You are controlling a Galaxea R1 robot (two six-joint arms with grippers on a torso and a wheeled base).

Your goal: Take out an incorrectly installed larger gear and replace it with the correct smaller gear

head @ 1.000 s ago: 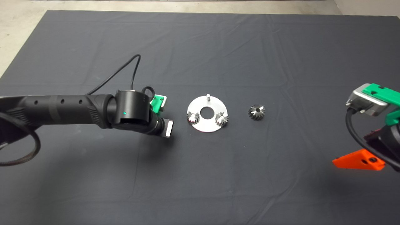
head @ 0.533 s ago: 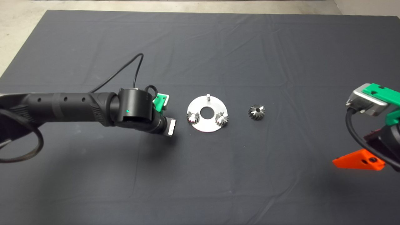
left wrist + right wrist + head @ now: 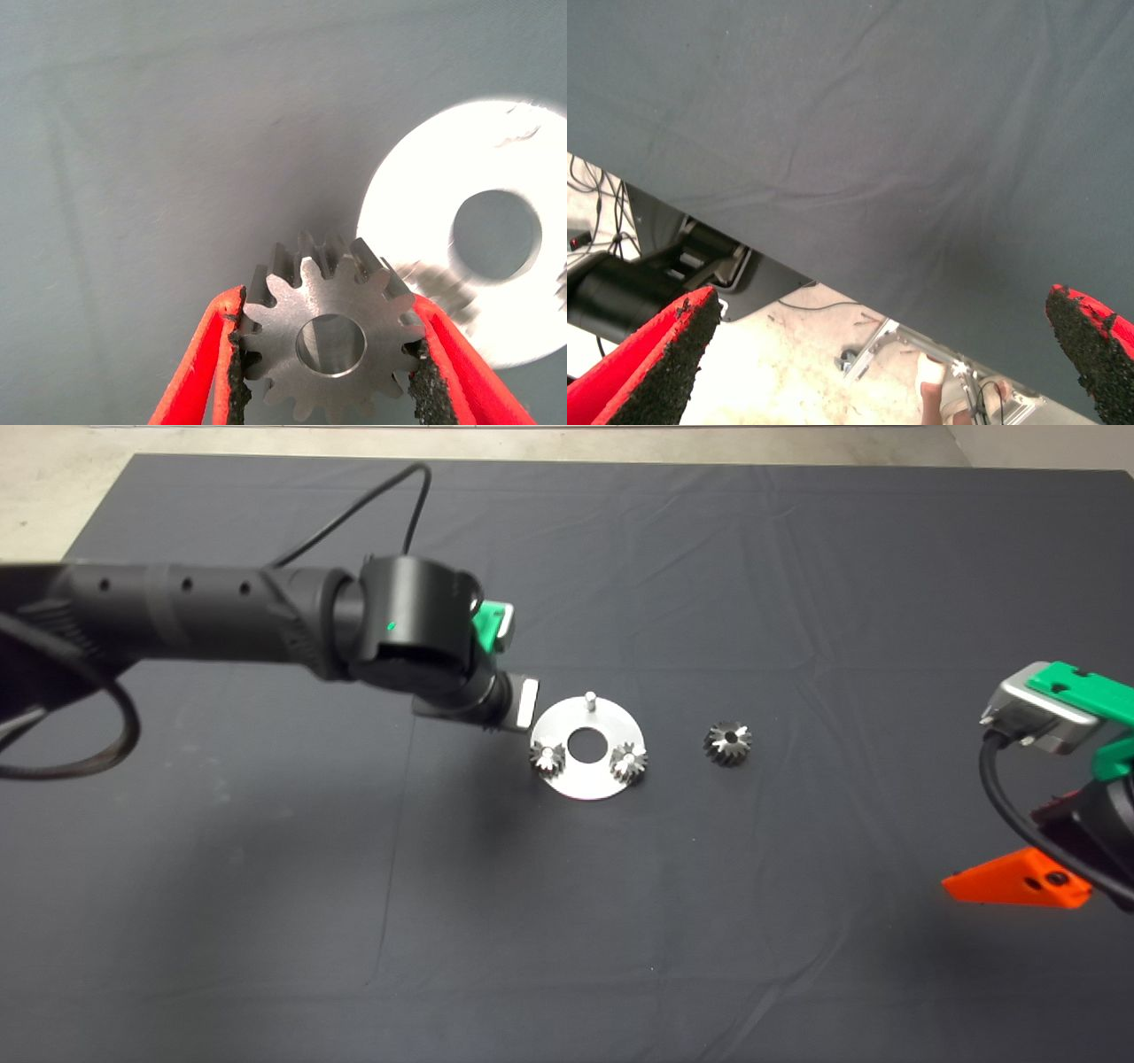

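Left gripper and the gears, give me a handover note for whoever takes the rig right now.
Left gripper: shut on the smaller gear, held above the mat beside the round plate.
Right gripper: open, parked at the mat's right edge.
Larger gear: lies on the mat right of the plate, off its pin.
Plate: two gears seated; rear pin bare.
Done: the larger gear is out.
Left: seat the held gear on the bare pin, then release.

Larger gear (image 3: 728, 744) flat on mat, apart from plate; smaller gear (image 3: 330, 341) pinched btwn red fingers
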